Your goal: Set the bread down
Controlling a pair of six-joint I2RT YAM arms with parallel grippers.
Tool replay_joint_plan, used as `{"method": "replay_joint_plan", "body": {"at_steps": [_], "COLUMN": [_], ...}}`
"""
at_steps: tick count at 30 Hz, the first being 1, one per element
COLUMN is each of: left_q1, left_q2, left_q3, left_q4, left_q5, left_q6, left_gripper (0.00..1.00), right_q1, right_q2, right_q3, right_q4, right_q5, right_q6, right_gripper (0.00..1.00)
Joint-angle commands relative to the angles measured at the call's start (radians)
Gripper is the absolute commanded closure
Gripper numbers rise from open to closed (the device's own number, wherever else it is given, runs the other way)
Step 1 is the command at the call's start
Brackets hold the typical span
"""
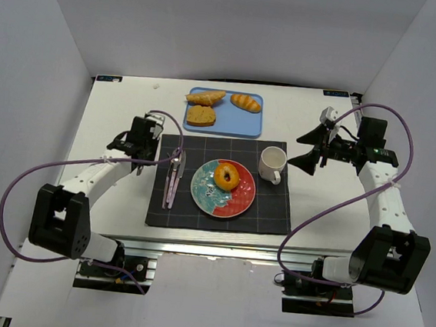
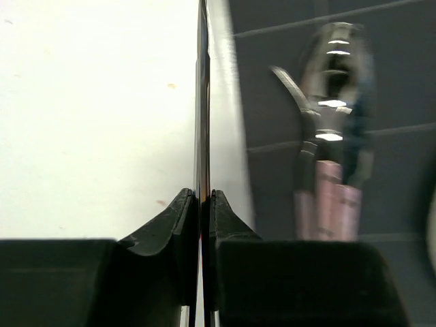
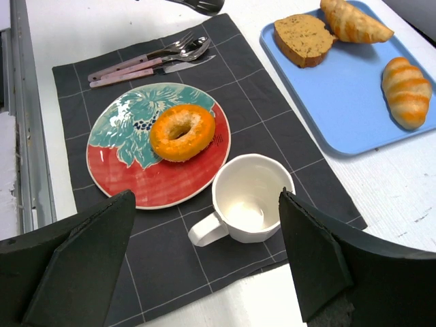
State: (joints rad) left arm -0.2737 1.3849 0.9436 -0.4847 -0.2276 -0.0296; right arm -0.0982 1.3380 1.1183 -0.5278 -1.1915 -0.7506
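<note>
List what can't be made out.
Left wrist view: cutlery blurred, only a spoon bowl reads; handle ends hidden behind the left gripper.
Right wrist view: blue tray cut by the right edge, top roll by the top edge.
Top view: left gripper's fingertips at the placemat edge hidden under its own wrist; bread too small for detail.

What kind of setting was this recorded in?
Probably a lab robot cell staged as a dining table. Plain white panels wall in the table, the left arm and right arm are bolted at its near edge, and a placemat carries a plate, cup and cutlery.
</note>
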Motion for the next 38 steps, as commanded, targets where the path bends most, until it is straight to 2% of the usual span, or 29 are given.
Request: {"method": "replay_joint_plan", "body": {"at_steps": [1, 2, 5, 8, 9, 11, 14, 20, 22, 23, 24, 25, 27, 29, 30, 33, 38], "left_q1": [0.102, 0.166, 0.234, 0.254, 0.257, 0.264, 0.272, 0.338, 0.344, 0.347, 0.347, 0.35, 0.352, 0.35, 0.352, 0.35, 0.352], "left_q2": [-0.006, 0.008, 0.075, 0.166, 0.189, 0.245, 0.278, 0.315, 0.319, 0.313, 0.293, 0.277, 0.238, 0.166, 0.114, 0.031, -0.168], "left_q3": [-0.099, -0.117, -0.152, -0.134, -0.125, -0.108, -0.12, -0.123, -0.105, -0.101, -0.1, -0.098, -0.095, -0.089, -0.086, -0.091, -0.14], "left_q4": [0.3, 0.329, 0.385, 0.37, 0.361, 0.344, 0.365, 0.367, 0.337, 0.33, 0.322, 0.319, 0.313, 0.305, 0.302, 0.302, 0.342], "left_q5": [-0.031, 0.04, 0.132, 0.195, 0.265, 0.29, 0.326, 0.352, 0.35, 0.35, 0.349, 0.349, 0.349, 0.349, 0.349, 0.367, 0.375], "left_q6": [0.195, 0.192, 0.201, 0.215, 0.214, 0.192, 0.153, 0.086, 0.077, 0.074, 0.071, 0.066, 0.048, 0.018, -0.004, -0.052, -0.151], "left_gripper": [1.0, 1.0, 0.99, 0.91, 0.88, 0.78, 0.7, 0.63, 0.53, 0.44, 0.17, 0.02, 0.02, 0.02, 0.02, 0.02, 0.02], "right_q1": [-0.006, -0.006, -0.006, -0.005, -0.006, -0.005, -0.005, -0.005, -0.005, -0.005, -0.005, -0.006, 0.002, 0.009, 0.014, 0.014, 0.014], "right_q2": [0.003, -0.002, -0.005, 0.0, 0.001, 0.009, 0.02, 0.023, 0.023, 0.024, 0.023, 0.026, 0.024, 0.02, 0.018, 0.027, 0.046], "right_q3": [0.049, 0.046, 0.044, 0.052, 0.055, 0.069, 0.084, 0.1, 0.103, 0.106, 0.11, 0.116, 0.123, 0.121, 0.133, 0.175, 0.195], "right_q4": [-0.067, -0.07, -0.08, -0.081, -0.084, -0.089, -0.104, -0.149, -0.159, -0.162, -0.163, -0.161, -0.141, -0.034, 0.019, 0.046, 0.15], "right_q5": [-0.034, -0.034, -0.03, -0.028, -0.028, -0.025, -0.017, 0.0, 0.007, 0.009, 0.024, 0.036, 0.113, 0.217, 0.336, 0.493, 0.492], "right_q6": [-0.059, -0.062, -0.064, -0.061, -0.062, -0.064, -0.076, -0.11, -0.112, -0.102, -0.089, -0.069, 0.026, 0.168, 0.301, 0.408, 0.5], "right_gripper": [0.11, 0.11, 0.11, 0.1, 0.11, 0.11, 0.11, 0.11, 0.11, 0.11, 0.11, 0.11, 0.11, 0.11, 0.11, 0.11, 0.1]}}
